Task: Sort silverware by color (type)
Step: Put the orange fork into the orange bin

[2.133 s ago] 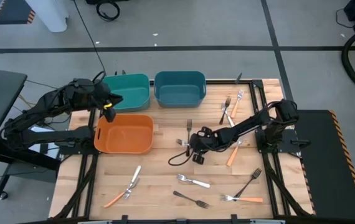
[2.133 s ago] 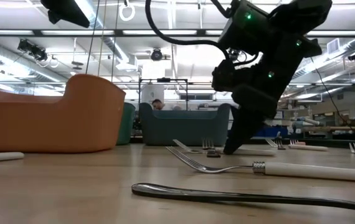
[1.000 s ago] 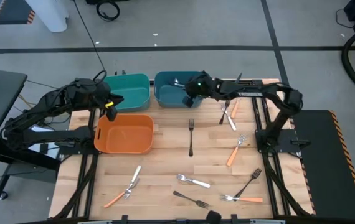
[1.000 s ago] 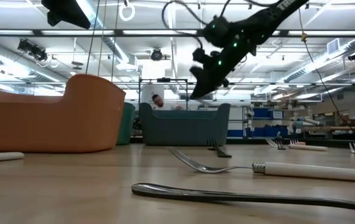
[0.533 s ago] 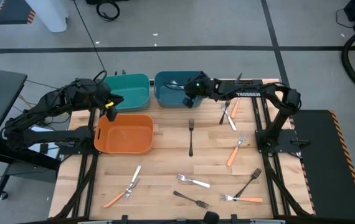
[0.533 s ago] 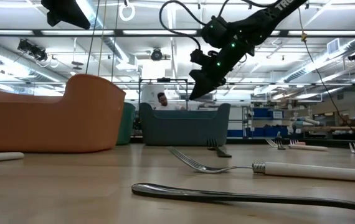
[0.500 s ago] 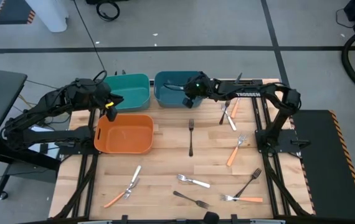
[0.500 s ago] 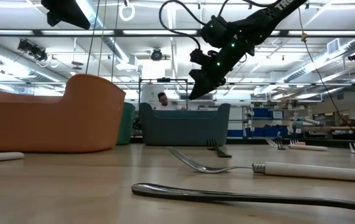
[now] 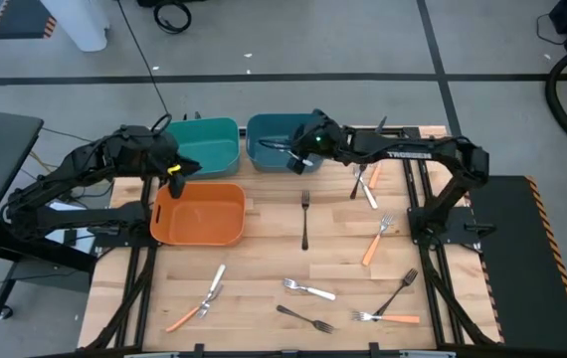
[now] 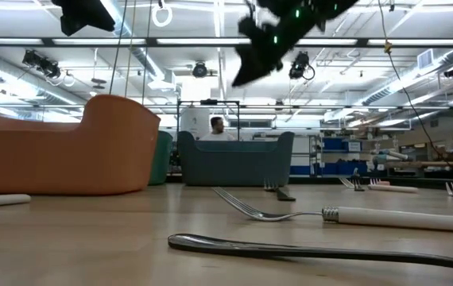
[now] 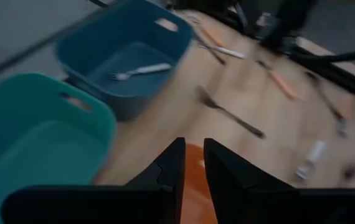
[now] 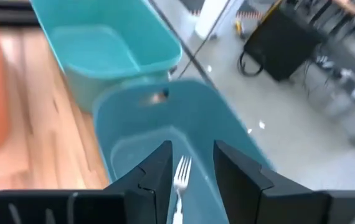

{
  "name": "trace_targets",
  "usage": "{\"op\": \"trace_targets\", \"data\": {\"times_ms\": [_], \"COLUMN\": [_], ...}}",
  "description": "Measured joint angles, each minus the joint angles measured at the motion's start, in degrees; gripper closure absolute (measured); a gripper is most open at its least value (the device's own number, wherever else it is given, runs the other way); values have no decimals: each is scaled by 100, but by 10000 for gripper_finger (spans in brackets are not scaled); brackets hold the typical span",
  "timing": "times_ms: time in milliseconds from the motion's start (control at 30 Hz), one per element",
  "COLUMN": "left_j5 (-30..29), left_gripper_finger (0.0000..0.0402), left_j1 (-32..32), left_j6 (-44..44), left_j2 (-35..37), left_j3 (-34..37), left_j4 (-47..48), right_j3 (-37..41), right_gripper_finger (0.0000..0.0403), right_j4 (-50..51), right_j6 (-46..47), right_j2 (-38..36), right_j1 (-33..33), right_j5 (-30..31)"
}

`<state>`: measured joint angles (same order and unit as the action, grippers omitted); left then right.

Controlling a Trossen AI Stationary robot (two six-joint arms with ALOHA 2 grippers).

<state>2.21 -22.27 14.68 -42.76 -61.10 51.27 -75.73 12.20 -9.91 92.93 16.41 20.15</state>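
Slim silver fork, blue plastic bin, perhaps smooth-walled

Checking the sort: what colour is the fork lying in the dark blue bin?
Silver fork with a white handle, clearest in the left wrist view.

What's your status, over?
Right gripper open above dark teal bin; fork lies inside. Left gripper over orange bin. Nothing in the way.

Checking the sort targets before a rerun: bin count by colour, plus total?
orange bin: 1
teal bin: 1
blue bin: 1
Total: 3
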Motion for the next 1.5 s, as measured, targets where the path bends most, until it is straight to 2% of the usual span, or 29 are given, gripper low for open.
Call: {"op": "trace_targets", "data": {"times_ms": [267,433,567,733,867,967,1067,1233,1500], "left_j5": [1335,1394,1269,1149,1136,1151,1155,794,331], "left_gripper_finger": [344,344,344,344,344,345,345,345,345], "left_j1": [56,493,979,1706,2486,3216,3998,4941,5731], "left_j6": [-70,140,551,1448,2410,3322,3870,4535,5236], "left_j2": [1,0,2,-10,-67,-224,-496,-1162,-2376], "left_j3": [-2,-2,11,430,1028,1487,1769,1836,1836], "left_j4": [502,1154,1284,1208,694,-136,-976,-1821,-2276], "right_j3": [-693,-712,-712,-711,-710,-710,-710,-710,-710], "right_gripper_finger": [279,279,279,279,279,279,279,279,279], "right_j4": [632,869,1222,1559,1658,1777,2015,2357,2395], "right_j6": [172,179,234,657,260,-17,-49,-35,-33], "right_j2": [-494,-727,-757,-754,-754,-754,-754,-752,-752], "right_j1": [-902,-1382,-1529,-1507,-1507,-1507,-1513,-1553,-1637], "right_j5": [1258,1959,2394,2542,2781,2823,2870,2974,2963]}}
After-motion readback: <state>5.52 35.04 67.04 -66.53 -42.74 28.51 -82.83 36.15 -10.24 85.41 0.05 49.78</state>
